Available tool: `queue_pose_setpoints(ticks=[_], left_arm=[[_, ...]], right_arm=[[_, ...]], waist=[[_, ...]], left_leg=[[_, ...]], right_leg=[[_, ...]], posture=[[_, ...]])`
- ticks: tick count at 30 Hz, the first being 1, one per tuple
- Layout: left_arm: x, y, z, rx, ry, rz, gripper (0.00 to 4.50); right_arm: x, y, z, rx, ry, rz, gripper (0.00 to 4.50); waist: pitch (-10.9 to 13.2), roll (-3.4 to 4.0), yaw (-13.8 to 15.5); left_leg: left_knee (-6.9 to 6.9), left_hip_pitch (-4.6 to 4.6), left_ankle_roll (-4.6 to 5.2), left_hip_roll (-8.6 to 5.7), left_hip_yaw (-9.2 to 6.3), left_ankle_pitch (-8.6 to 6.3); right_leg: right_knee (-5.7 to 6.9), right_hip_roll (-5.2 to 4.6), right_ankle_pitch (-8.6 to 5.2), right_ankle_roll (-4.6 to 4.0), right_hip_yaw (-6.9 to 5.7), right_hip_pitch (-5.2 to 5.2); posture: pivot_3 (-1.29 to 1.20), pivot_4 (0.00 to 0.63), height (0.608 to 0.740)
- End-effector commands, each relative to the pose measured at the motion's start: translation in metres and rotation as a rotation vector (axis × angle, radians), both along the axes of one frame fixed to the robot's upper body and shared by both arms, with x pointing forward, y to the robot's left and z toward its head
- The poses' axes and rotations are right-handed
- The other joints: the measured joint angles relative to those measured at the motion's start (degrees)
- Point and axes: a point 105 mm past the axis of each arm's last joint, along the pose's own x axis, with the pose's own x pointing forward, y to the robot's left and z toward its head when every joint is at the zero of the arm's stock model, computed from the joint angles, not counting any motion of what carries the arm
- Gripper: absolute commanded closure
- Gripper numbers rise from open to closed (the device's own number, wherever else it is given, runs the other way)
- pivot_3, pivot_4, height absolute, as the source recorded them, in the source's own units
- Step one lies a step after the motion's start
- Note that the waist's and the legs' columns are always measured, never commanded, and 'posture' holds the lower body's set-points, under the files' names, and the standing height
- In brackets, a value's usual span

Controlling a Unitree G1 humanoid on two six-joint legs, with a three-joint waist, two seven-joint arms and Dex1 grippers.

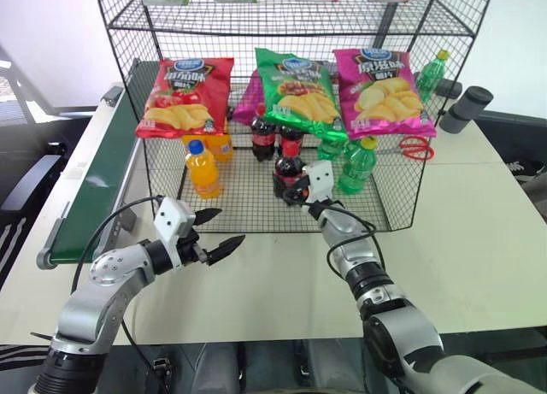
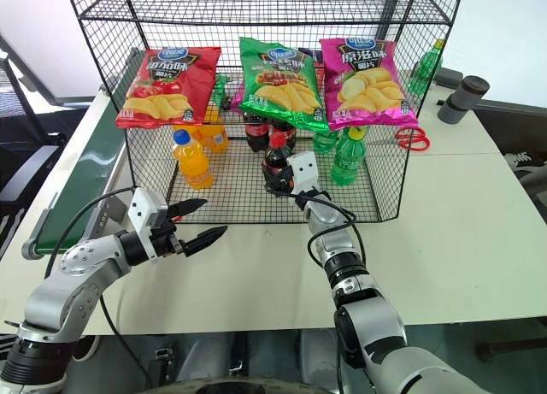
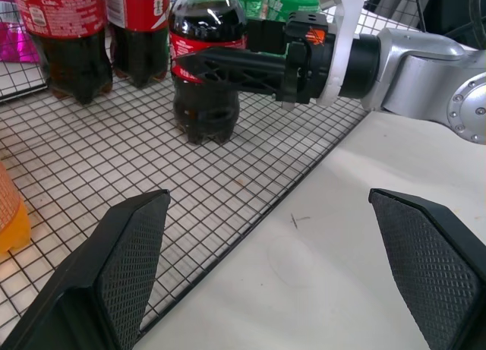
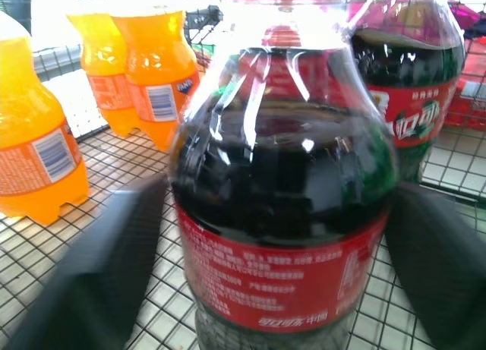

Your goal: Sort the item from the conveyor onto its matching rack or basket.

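Note:
The cola bottle (image 1: 288,173), with dark liquid and a red label, stands upright on the bottom grid of the black wire rack (image 1: 248,210), in front of two other cola bottles (image 1: 263,134). My right gripper (image 1: 292,191) reaches into the rack at label height. Its fingers (image 4: 99,282) flank the bottle (image 4: 281,213) on both sides and stand open. My left gripper (image 1: 231,224) hovers open and empty over the white table in front of the rack, to the left. The dark green conveyor (image 1: 94,180) runs along the table's left side.
Orange-drink bottles (image 1: 203,168) stand at the rack floor's left and green bottles (image 1: 357,165) at its right. Red, green and pink chip bags (image 1: 295,91) lie on the tier above. Red scissors (image 1: 416,146) and a grey cylinder (image 1: 466,108) lie beyond the rack's right side.

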Motion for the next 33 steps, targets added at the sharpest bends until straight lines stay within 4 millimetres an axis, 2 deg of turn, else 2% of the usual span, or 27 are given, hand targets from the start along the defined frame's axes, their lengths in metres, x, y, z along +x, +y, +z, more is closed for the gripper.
queue_pose_setpoints(ticks=[1, 7, 10, 14, 15, 18, 21, 27, 33], left_arm=[[-0.001, -0.006, 0.011, -0.005, -0.043, -0.024, 0.00], [0.001, -0.004, 0.011, -0.004, -0.036, -0.008, 0.00], [0.001, -0.002, 0.011, -0.005, -0.034, 0.000, 0.00], [0.001, 0.001, 0.009, 0.001, -0.029, 0.008, 0.00], [0.002, 0.004, 0.009, 0.003, -0.028, 0.014, 0.00], [0.002, 0.014, 0.009, 0.019, -0.020, 0.033, 0.00], [-0.001, 0.023, 0.006, 0.035, -0.003, 0.040, 0.00], [-0.002, 0.044, 0.007, 0.070, -0.001, 0.074, 0.00], [-0.001, 0.052, 0.008, 0.089, -0.010, 0.091, 0.00]], right_arm=[[-0.002, -0.002, 0.025, 0.009, -0.114, 0.008, 0.09], [-0.027, -0.014, 0.038, -0.086, -0.196, 0.123, 0.09], [-0.044, -0.028, 0.039, -0.154, -0.191, 0.180, 0.09], [-0.074, -0.065, 0.041, -0.235, -0.133, 0.239, 0.09], [-0.079, -0.074, 0.044, -0.244, -0.120, 0.241, 0.09], [-0.103, -0.119, 0.060, -0.275, -0.051, 0.234, 0.09], [-0.119, -0.145, 0.069, -0.300, 0.020, 0.218, 0.09], [-0.131, -0.176, 0.074, -0.339, 0.078, 0.162, 0.09], [-0.129, -0.181, 0.071, -0.338, 0.088, 0.143, 0.09]], waist=[[0.0, 0.00, 0.0], [0.0, 0.00, 0.1], [0.0, 0.00, 0.2], [0.0, 0.02, 0.4], [0.0, 0.02, 0.4], [0.0, 0.08, 0.6], [0.0, 0.08, 0.5], [0.0, 0.08, 0.6], [0.0, 0.08, 1.0]], left_leg=[[0.00, 0.00, 0.00, 0.00, 0.00, 0.00], [0.00, -0.01, 0.00, -0.02, -0.01, 0.00], [0.00, 0.00, 0.00, -0.01, -0.02, 0.00], [0.00, 0.00, 0.01, -0.01, -0.03, -0.01], [0.00, -0.01, 0.01, -0.02, -0.03, -0.01], [0.00, 0.00, 0.01, -0.02, -0.03, -0.01], [-0.01, 0.03, 0.02, 0.00, -0.03, -0.01], [0.00, 0.10, 0.03, 0.01, -0.04, -0.01], [0.01, 0.08, 0.04, -0.02, -0.01, -0.01]], right_leg=[[0.00, 0.00, 0.00, 0.00, 0.00, 0.00], [-0.01, -0.04, 0.00, 0.00, 0.00, 0.01], [-0.01, -0.04, 0.00, 0.00, 0.00, 0.01], [-0.03, -0.04, 0.00, 0.00, 0.00, 0.03], [-0.06, -0.05, 0.00, 0.00, 0.01, 0.04], [-0.08, -0.05, -0.01, -0.01, 0.01, 0.06], [-0.12, -0.04, -0.01, -0.02, 0.00, 0.10], [-0.14, 0.02, -0.02, -0.03, 0.00, 0.17], [-0.21, 0.03, -0.02, -0.02, 0.01, 0.19]], posture=[[0.00, 0.150, 0.740], [0.00, 0.150, 0.740], [0.00, 0.150, 0.740], [0.00, 0.150, 0.740], [0.00, 0.150, 0.740], [0.00, 0.150, 0.740], [0.00, 0.150, 0.740], [0.00, 0.150, 0.740], [0.00, 0.150, 0.740]])
